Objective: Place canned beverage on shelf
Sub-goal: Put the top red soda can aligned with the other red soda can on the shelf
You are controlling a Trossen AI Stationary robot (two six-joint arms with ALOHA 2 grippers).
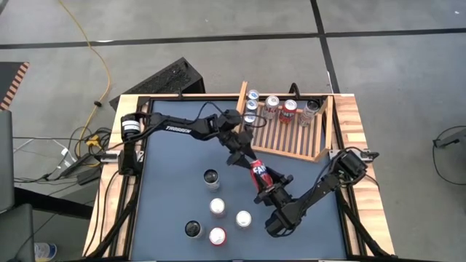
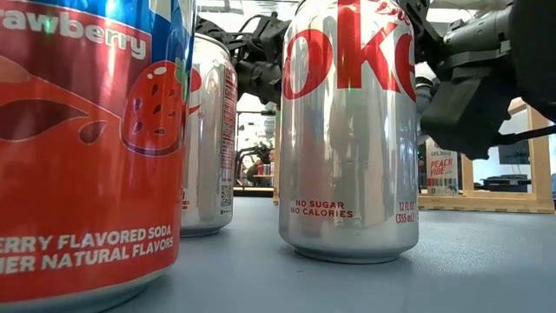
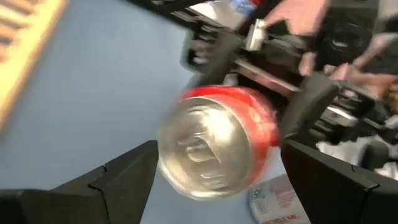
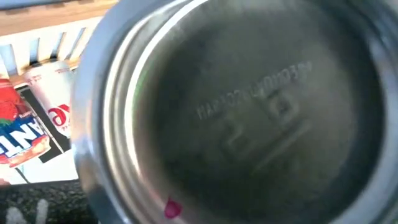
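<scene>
Right gripper (image 1: 263, 191) clamped on red can (image 1: 258, 173), held tilted above table, near shelf (image 1: 291, 135) front edge; left gripper (image 1: 244, 156) fingers apart at can's top; risk: mistimed handover drops can.

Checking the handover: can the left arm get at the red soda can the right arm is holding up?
Probably yes. The left gripper faces the top end of the red aluminium soda can, its jaws open on either side, nothing between. The right gripper is shut on the bottom end only.
</scene>
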